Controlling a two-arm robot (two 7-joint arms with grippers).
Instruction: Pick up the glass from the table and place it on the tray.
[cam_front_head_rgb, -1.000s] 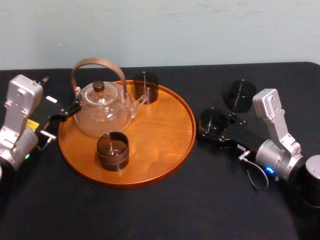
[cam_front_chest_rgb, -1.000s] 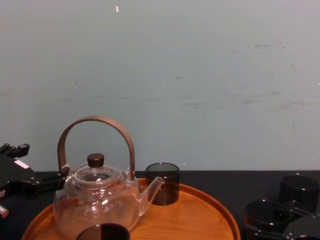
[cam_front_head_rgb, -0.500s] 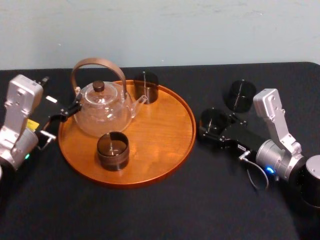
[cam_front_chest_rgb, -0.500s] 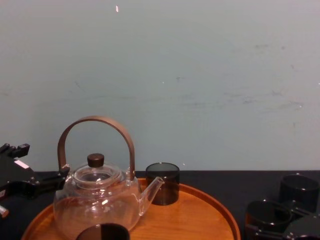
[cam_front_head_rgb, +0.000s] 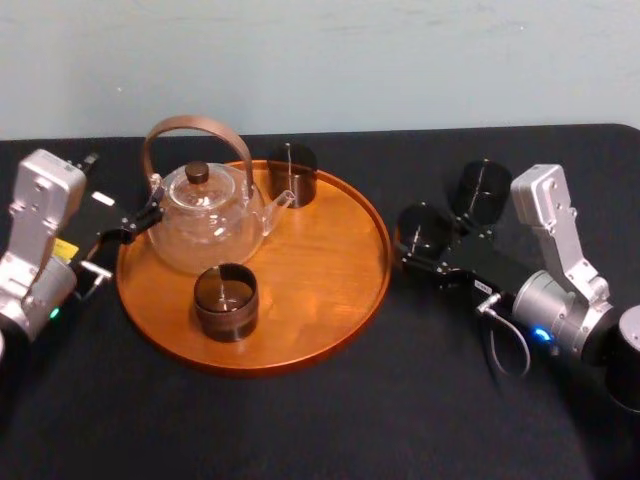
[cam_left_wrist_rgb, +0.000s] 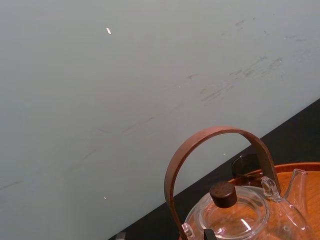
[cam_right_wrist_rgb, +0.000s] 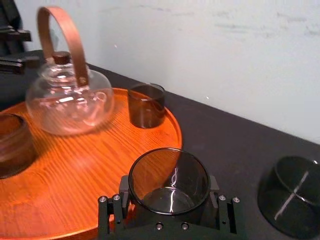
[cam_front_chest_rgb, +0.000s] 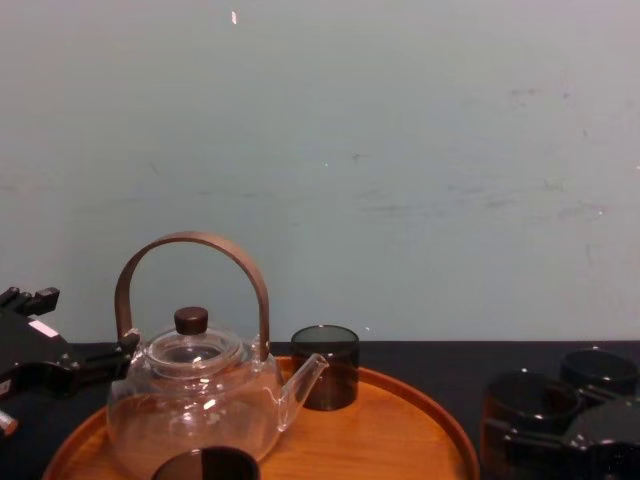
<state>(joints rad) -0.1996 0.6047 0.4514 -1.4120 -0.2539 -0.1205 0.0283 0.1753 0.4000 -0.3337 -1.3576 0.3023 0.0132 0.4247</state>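
**A:** While you look over the tabletop, tell me where the glass is.

**B:** It is clamped in the right gripper, with one finger on each side of its wall. It stands upright, mouth up, over the black tabletop just beside the right rim of the tray. It is not on the tray.

**A:** Does its base touch the surface?

**B:** No, it is off the surface.

**A:** What else is near it?

**B:** A spare glass stands on the tabletop a little farther back, toward the wall. It is near the held one but apart from it.

**A:** And on the tray?

**B:** A clear teapot with a brown arched handle stands on the left half. A rear glass stands by the far rim, next to the spout. A brown cup stands nearer the front, before the teapot.

**A:** The left gripper?

**B:** It sits at the tray's left rim, close to the teapot's side. It is open.
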